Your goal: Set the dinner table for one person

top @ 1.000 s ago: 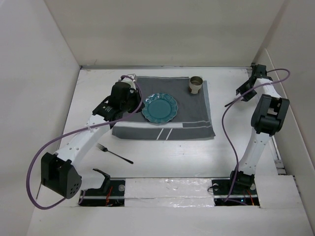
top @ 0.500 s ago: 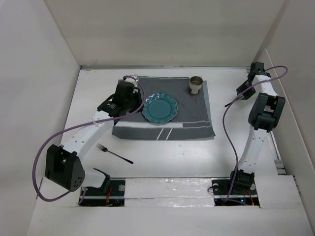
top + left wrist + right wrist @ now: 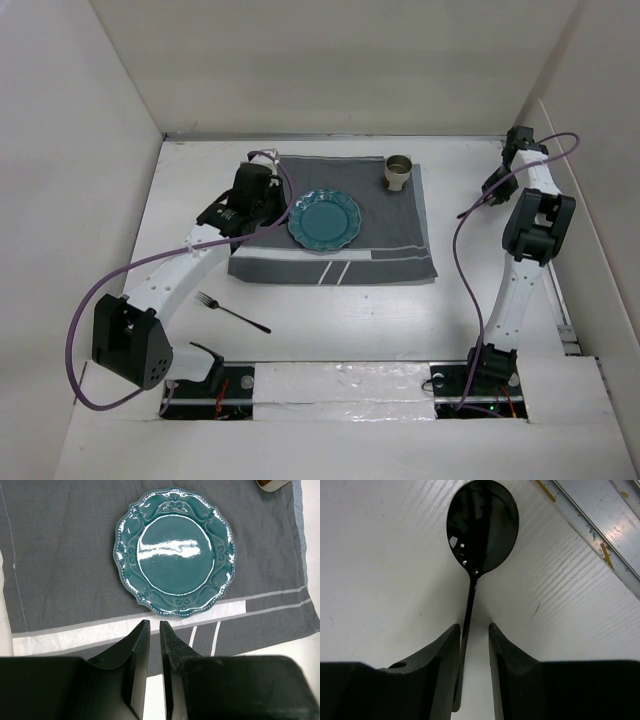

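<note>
On the white dinner table (image 3: 400,310) lies a dark grey cloth (image 3: 400,240) with pale stripes. A teal plate (image 3: 324,220) sits on its middle and a tan cup (image 3: 399,172) at its far right corner. A black fork (image 3: 233,313) lies on the table near the left front. My left gripper (image 3: 154,623) is shut and empty, hovering over the cloth at the plate's left edge. My right gripper (image 3: 474,626) is at the far right corner. Its jaws straddle the handle of a black spoon (image 3: 482,525) lying on the table; the handle touches the left finger only.
A metal rail (image 3: 600,535) runs along the table's right edge close to the spoon. White walls enclose the table on the left, back and right. The right arm (image 3: 530,225) stands tall by the right wall. The cup's base (image 3: 272,484) shows at the left wrist view's top.
My right gripper has come down a little towards the spoon. My left arm has pulled back slightly to the left of the plate.
</note>
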Controlling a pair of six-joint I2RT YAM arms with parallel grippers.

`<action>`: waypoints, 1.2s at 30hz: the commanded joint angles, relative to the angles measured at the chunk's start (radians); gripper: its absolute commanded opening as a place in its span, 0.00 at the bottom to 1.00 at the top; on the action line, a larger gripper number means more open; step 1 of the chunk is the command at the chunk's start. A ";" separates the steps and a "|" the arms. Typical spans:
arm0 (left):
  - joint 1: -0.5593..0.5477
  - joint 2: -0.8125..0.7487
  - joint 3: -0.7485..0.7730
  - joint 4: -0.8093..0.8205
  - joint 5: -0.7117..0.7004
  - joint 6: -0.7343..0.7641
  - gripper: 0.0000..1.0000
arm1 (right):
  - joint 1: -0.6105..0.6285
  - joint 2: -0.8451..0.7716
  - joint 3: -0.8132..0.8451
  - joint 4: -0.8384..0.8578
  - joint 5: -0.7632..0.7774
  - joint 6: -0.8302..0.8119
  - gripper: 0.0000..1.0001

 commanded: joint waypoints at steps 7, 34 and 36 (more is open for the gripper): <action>0.003 -0.074 0.003 0.021 0.011 0.009 0.12 | 0.034 -0.014 -0.016 -0.109 0.052 -0.049 0.15; 0.003 -0.113 0.029 -0.047 -0.030 -0.117 0.17 | 0.590 -0.514 -0.291 0.182 -0.193 -0.192 0.00; 0.003 -0.122 0.014 -0.080 -0.059 -0.152 0.18 | 0.602 -0.451 -0.266 0.173 -0.198 -0.193 0.00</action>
